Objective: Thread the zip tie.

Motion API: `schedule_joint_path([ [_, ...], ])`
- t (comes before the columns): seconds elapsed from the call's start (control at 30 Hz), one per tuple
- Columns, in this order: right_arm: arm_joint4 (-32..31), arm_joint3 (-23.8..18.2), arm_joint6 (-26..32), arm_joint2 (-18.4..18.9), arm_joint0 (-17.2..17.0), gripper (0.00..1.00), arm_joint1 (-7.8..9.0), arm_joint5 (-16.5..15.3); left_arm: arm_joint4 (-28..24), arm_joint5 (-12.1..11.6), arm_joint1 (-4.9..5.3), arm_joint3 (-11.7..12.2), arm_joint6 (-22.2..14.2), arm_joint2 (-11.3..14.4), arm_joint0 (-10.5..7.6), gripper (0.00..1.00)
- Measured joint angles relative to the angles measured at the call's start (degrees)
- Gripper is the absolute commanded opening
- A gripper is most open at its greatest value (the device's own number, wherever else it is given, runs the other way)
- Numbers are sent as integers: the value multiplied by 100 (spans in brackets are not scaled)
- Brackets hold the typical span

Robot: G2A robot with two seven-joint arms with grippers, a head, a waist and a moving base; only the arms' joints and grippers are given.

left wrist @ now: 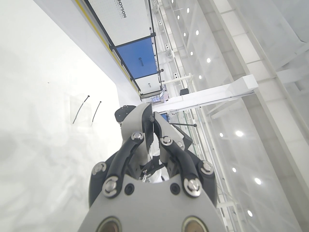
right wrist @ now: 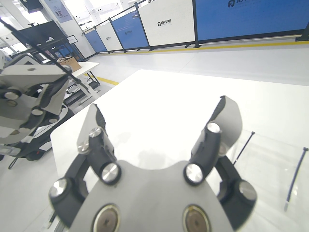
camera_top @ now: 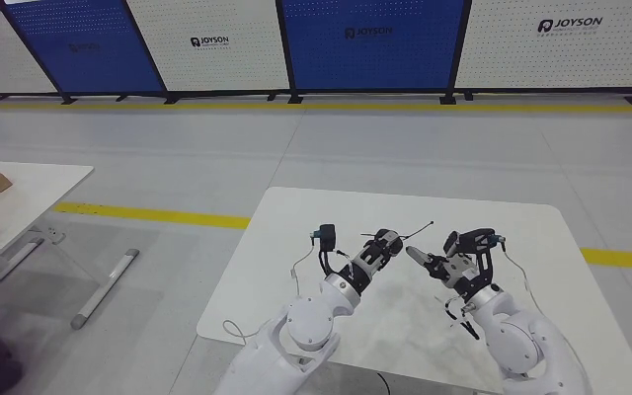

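Jaws on your right gripper (right wrist: 160, 114) are standing wide apart, gripping nothing, as it is hovering over the white table (camera_top: 296, 227). Just beside it, your left gripper (left wrist: 152, 115) is clamping a black zip tie (camera_top: 420, 229) tight between its fingers, and the tie's long end is sticking out past the tips, clear of the table. Farther out on the tabletop, two spare zip ties (left wrist: 80, 109) are lying side by side, near each other without touching. Beyond, blue and white fence panels (camera_top: 375, 44) are lining the floor.
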Motion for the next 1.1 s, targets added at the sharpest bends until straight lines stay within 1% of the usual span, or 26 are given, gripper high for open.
schedule_joint_path([
  [0.03,-19,0,-1,-19,6,46,-1,21,7,1,-1,7,11,0,-4,0],
  [0.2,-72,-19,7,-129,20,44,-3,65,80,5,-22,89,133,55,-57,0],
  [0.4,15,-37,135,-211,41,44,7,-40,174,20,-41,187,162,138,-119,0],
  [0.53,31,-73,164,-242,51,44,15,-62,218,23,-47,208,158,163,-128,0],
  [0.57,32,-85,165,-254,55,42,17,-63,241,23,-48,214,159,169,-128,0],
  [0.73,49,-123,148,-293,57,39,30,-63,276,14,-52,246,163,176,-116,0],
  [1.1,34,-167,121,-362,43,36,69,-62,307,11,-68,284,206,188,-115,0],
])
